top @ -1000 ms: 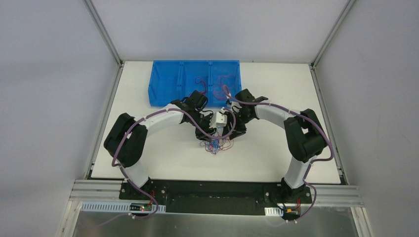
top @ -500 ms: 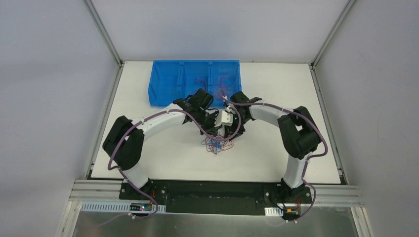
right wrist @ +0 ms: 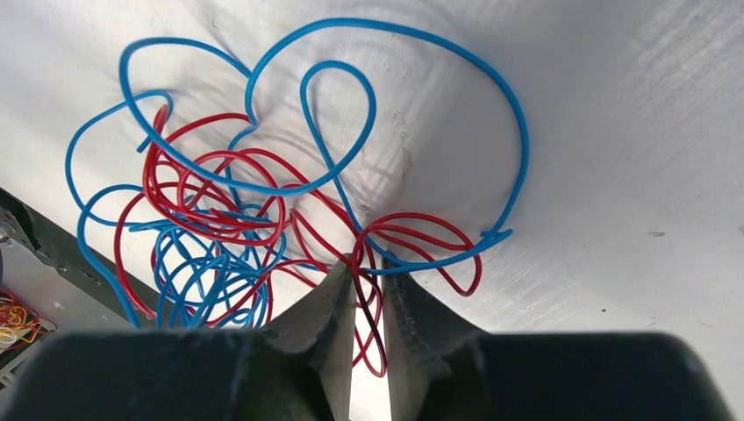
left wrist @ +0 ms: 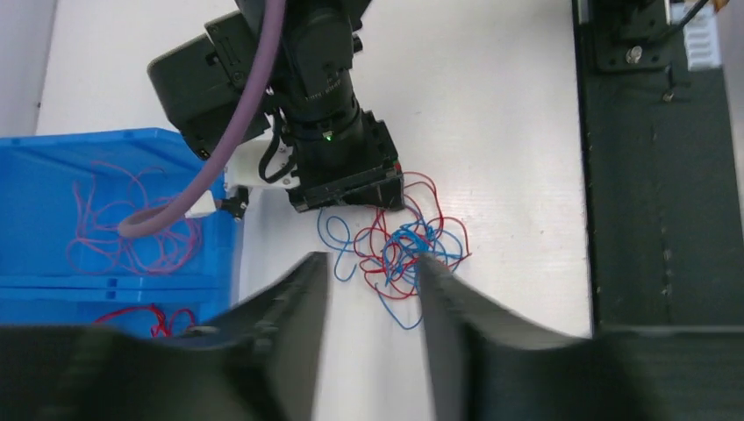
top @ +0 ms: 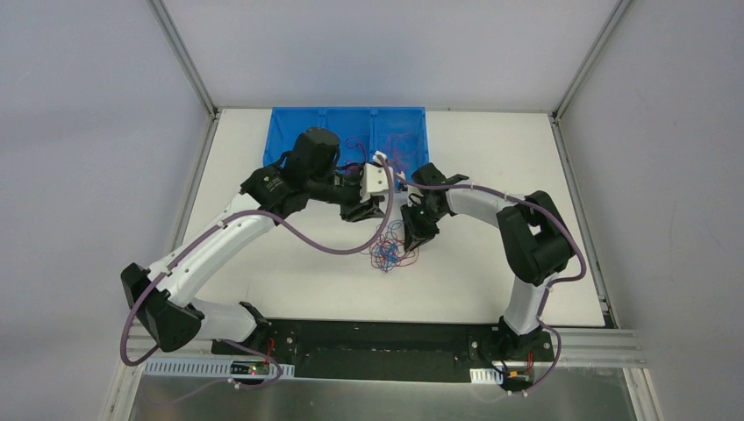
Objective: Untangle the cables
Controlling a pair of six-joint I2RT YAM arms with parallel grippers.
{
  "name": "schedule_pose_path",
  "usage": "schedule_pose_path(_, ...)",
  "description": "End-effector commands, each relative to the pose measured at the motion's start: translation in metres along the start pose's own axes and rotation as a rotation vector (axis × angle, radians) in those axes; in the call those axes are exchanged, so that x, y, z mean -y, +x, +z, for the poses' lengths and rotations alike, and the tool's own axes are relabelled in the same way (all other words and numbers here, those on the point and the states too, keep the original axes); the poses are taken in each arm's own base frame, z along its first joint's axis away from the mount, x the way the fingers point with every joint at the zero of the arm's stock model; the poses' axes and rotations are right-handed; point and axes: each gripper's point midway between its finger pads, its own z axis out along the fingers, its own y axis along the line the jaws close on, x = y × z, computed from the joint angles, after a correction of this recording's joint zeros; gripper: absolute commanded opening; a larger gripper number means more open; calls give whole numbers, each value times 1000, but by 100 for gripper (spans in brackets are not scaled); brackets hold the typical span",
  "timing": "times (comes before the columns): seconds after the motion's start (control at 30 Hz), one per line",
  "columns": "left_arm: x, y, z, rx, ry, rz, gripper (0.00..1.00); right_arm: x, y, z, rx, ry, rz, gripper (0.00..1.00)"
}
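Observation:
The cables (top: 390, 253) are a small tangle of thin red and blue wires on the white table, also seen in the left wrist view (left wrist: 408, 250) and close up in the right wrist view (right wrist: 228, 219). My right gripper (right wrist: 367, 267) is down on the tangle's edge, its jaws almost together with red wire loops running between them; in the top view it (top: 412, 232) sits just above the tangle. My left gripper (left wrist: 368, 272) is open and empty, raised above the table near the bin, and shows in the top view (top: 367, 209).
A blue divided bin (top: 289, 149) stands at the back of the table, with loose red wires in its right compartments (top: 397, 145), also visible in the left wrist view (left wrist: 123, 237). The black base rail (left wrist: 658, 175) lines the near edge.
My left arm has lifted off the tangle and swung back toward the bin, its gripper open. My right gripper has stayed down on the tangle.

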Motion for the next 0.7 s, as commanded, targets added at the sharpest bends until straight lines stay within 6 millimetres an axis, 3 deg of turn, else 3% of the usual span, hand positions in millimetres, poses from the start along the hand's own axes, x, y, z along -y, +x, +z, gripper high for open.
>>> schedule_pose_path(0.0, 19, 76, 22, -211, 106, -54, 51, 25, 24, 3, -58, 85, -17, 19)
schedule_pose_path(0.07, 20, 98, 37, -236, 141, -30, 54, 22, 25, 3, -52, 71, -24, 19)
schedule_pose_path(0.17, 11, 115, 59, -238, 147, 9, 51, 19, 25, 1, -43, 53, -43, 18)
schedule_pose_path(0.37, 1, 135, 92, -226, 182, 56, 46, 16, 21, -1, -34, 48, -58, 18)
schedule_pose_path(0.67, 2, 159, 119, -236, 235, 72, 46, 12, 20, -3, -41, 44, -61, 18)
